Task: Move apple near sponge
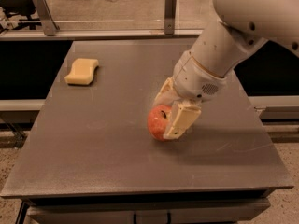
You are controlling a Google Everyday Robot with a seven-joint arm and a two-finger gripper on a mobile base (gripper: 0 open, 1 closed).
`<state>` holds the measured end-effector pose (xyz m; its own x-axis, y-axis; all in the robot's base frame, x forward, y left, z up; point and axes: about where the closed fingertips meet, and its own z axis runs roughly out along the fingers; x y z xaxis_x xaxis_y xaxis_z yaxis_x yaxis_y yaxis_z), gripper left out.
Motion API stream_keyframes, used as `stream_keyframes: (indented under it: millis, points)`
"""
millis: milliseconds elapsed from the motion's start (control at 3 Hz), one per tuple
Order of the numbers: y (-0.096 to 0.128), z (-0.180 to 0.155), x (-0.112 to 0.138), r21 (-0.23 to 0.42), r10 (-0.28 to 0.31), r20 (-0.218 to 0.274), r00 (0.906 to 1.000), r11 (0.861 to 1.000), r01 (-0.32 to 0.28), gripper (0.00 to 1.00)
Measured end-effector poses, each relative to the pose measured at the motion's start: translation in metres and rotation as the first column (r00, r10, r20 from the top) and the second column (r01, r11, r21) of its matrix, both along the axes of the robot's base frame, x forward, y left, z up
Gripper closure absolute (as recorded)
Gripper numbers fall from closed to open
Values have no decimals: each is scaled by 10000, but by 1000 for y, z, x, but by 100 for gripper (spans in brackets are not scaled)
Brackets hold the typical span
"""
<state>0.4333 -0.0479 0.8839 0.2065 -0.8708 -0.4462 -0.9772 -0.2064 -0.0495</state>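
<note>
There was one table, and at it one apple, one sponge and one gripper, clasped around the apple near the table's middle.

The sponge lies on the table at its far left, well apart from the apple near the table's middle. The gripper reaches in from the right rear, one finger before the apple and one behind, clasping it.

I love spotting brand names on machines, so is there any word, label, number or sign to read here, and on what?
None: no text shows on the gripper, closed on the apple mid-table, nor on the sponge, the table or the white arm.
</note>
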Motion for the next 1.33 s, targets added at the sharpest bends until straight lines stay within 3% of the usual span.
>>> stream_keyframes:
  millis: [333,667,1333]
  points:
    - [21,3,37,544,-158,267,9995,9984,144,100]
    - [58,4,76,835,78,633,9980,9964,-131,100]
    - [128,8,160,1014,-536,955,9940,9939,439,100]
